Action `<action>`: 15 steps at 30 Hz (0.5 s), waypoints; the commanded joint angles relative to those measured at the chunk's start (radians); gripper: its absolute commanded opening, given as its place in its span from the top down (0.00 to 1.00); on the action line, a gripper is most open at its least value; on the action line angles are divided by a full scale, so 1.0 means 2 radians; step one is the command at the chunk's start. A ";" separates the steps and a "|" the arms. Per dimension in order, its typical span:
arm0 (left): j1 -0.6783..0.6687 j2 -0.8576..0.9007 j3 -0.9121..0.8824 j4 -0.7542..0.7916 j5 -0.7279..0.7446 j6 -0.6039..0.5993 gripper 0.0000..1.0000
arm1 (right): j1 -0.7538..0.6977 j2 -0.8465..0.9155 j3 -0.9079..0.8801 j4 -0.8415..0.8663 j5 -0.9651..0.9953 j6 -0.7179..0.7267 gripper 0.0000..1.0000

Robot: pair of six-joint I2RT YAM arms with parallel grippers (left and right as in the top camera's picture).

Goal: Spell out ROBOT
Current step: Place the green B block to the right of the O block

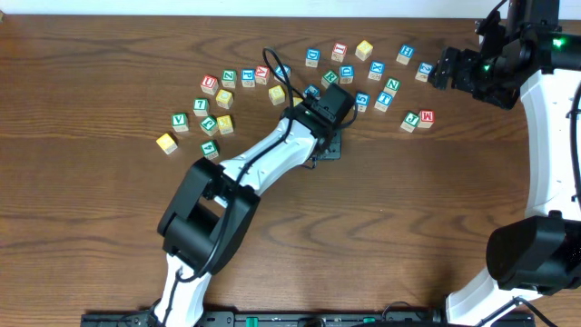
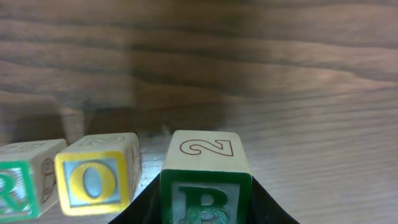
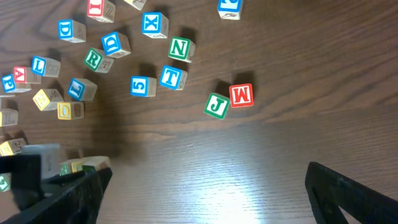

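My left gripper point(image 2: 206, 208) is shut on a green B block point(image 2: 205, 158) with a 2 on its side face, low over the table. Just left of it a yellow O block point(image 2: 96, 180) and a green R block point(image 2: 18, 186) stand side by side in a row. In the overhead view the left gripper point(image 1: 327, 143) hides these blocks. My right gripper point(image 3: 205, 193) is open and empty, high at the far right point(image 1: 442, 68). A blue T block point(image 3: 171, 76) lies loose among the scattered blocks point(image 1: 383, 100).
Several letter blocks are scattered across the far table: red M point(image 3: 241, 95), green J point(image 3: 216, 105), green N point(image 3: 180, 48), blue 5 point(image 3: 142, 86), another green R point(image 3: 93, 59). A cluster lies at the left point(image 1: 213, 104). The left arm point(image 1: 263, 154) crosses the middle.
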 commanded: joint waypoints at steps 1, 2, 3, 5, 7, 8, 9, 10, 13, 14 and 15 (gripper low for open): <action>0.002 0.013 0.005 0.003 -0.012 -0.007 0.70 | 0.002 -0.001 0.007 -0.002 0.002 -0.006 0.01; 0.002 0.013 0.005 0.002 -0.017 -0.007 0.70 | 0.002 -0.001 0.007 -0.002 0.002 -0.006 0.01; 0.002 0.013 0.005 0.002 -0.025 -0.007 0.70 | 0.002 -0.001 0.007 -0.002 0.002 -0.006 0.01; 0.002 0.013 0.005 0.002 -0.035 -0.008 0.70 | 0.002 -0.001 0.007 -0.002 0.002 -0.006 0.01; 0.002 0.014 0.005 0.002 -0.047 -0.014 0.70 | 0.002 -0.001 0.007 -0.002 0.002 -0.006 0.01; 0.002 0.014 0.005 0.002 -0.050 -0.015 0.70 | 0.002 -0.001 0.007 -0.002 0.002 -0.006 0.01; 0.002 0.015 0.005 0.002 -0.051 -0.015 0.70 | 0.002 -0.001 0.007 -0.002 0.002 -0.006 0.01; 0.002 0.015 0.005 0.002 -0.051 -0.015 0.70 | 0.002 -0.001 0.007 -0.002 0.002 -0.006 0.01; 0.002 0.018 0.005 0.002 -0.051 -0.014 0.70 | 0.002 -0.001 0.007 -0.002 0.002 -0.006 0.01; 0.002 0.019 0.005 0.003 -0.054 -0.015 0.70 | 0.002 -0.001 0.007 -0.002 0.002 -0.006 0.01; 0.002 0.022 0.005 0.003 -0.055 -0.014 0.70 | 0.002 -0.001 0.007 -0.002 0.002 -0.006 0.01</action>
